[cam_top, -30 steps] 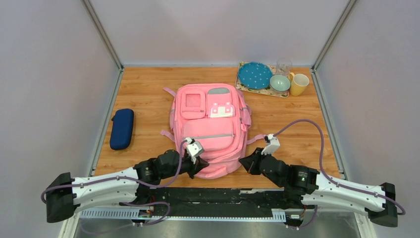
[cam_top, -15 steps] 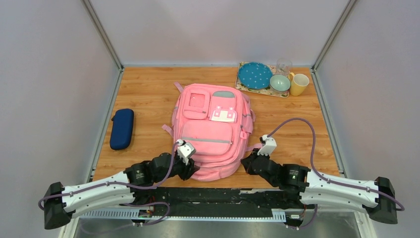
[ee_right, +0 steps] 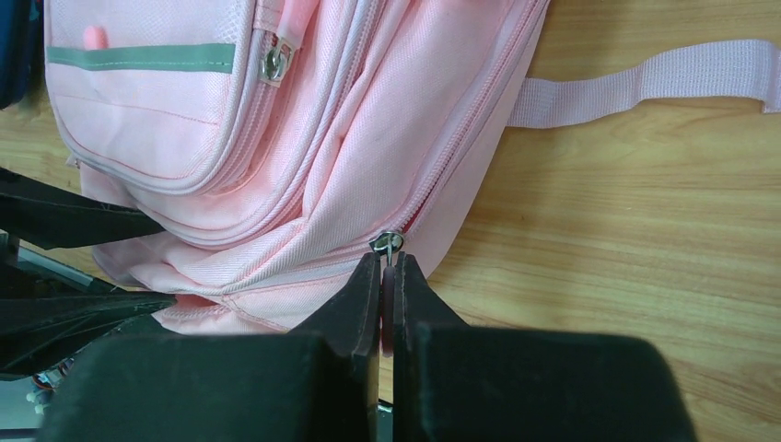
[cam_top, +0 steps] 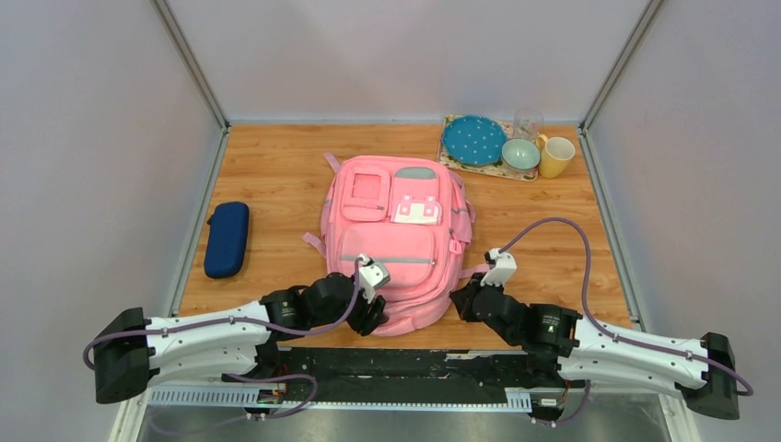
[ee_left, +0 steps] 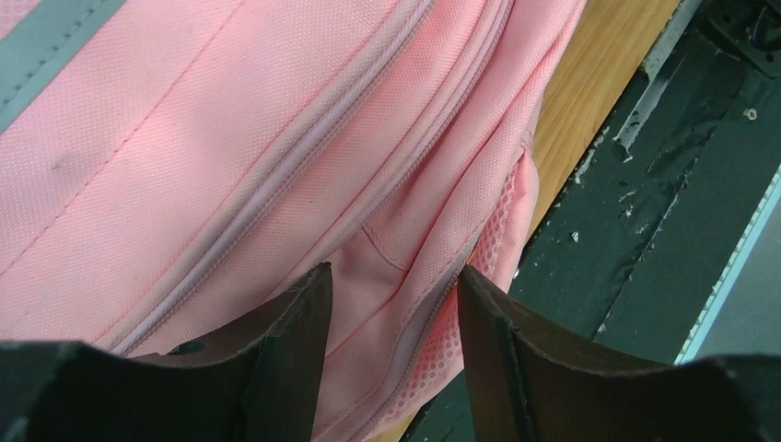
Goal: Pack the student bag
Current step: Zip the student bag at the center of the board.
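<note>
**A:** Status?
**B:** Backpack (cam_top: 394,241) lies flat mid-table, bottom end toward me. My right gripper (ee_right: 381,269) is pinched on the zip pull (ee_right: 388,244). My left gripper (ee_left: 391,276) is open over the bottom fabric.
**A:** Next?
**B:** I'd clamp fabric with the left, then draw the zip along its seam, low and steady.

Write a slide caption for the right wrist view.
Right fingers pinched on a zipper pull of the pink backpack, one strap lying loose on the wooden table.
</note>
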{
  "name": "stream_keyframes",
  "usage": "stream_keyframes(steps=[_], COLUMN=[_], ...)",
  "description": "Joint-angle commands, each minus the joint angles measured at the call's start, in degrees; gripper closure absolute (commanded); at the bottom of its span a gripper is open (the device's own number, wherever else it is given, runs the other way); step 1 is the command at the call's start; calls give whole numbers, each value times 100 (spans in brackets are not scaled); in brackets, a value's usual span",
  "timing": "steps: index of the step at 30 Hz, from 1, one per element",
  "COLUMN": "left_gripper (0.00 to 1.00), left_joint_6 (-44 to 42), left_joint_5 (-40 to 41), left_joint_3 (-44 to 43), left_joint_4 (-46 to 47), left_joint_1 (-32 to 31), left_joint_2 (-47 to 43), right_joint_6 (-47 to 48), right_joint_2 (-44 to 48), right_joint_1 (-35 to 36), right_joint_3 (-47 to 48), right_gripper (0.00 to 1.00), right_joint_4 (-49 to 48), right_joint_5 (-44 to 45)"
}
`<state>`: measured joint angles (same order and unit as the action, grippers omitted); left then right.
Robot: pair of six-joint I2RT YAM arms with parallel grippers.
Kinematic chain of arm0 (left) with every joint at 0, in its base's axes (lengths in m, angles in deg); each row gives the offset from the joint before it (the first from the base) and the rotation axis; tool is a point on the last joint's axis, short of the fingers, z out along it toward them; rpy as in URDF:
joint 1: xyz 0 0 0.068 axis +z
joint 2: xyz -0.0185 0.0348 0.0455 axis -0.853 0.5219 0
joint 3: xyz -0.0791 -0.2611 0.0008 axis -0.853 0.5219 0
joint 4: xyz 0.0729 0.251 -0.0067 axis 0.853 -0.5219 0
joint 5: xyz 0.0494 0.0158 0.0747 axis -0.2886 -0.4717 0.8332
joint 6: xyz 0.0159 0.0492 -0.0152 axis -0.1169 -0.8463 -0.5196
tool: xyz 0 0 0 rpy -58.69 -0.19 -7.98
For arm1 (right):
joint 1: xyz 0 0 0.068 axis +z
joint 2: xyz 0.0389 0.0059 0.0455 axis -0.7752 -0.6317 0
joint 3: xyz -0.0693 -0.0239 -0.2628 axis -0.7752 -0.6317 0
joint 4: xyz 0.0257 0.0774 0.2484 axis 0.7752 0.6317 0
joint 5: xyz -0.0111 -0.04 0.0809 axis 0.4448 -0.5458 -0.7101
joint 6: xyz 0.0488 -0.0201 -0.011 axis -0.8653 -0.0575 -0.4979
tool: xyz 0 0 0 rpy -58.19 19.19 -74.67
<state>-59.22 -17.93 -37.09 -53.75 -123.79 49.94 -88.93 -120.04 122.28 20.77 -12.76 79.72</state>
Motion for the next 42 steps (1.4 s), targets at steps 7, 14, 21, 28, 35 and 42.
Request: stream_keyframes(steps=[7,14,21,28,35,42], left_gripper=[37,38,100,100,100,100], left_joint_6=[-574,-609,-538,-57,990,1535], left_joint_5=[330,250,945,980,1084,1569], left_joint_3=[-650,-729,-783,448,968,862], left_joint_4=[270,684,-387,-1125,-1547,-2594], left_joint_1=[-313,-339,-348,-339,-418,-418], left_joint_2=[948,1256,1424,-218,-2241,-3136], right_joint_6=[176,483,27,-431,-597,-1257], right_joint_2=[143,-103,-42,450,328,-15], right_joint_1=[-9,-9,-18,-202,-554,-1134], right_joint_3=[222,336,363,29,-24,-103], right_gripper=[100,100,100,100,100,100], right_joint_4=[-252,-542,98,320,311,302], right_joint_5=[141,-202,402,799,1010,1020])
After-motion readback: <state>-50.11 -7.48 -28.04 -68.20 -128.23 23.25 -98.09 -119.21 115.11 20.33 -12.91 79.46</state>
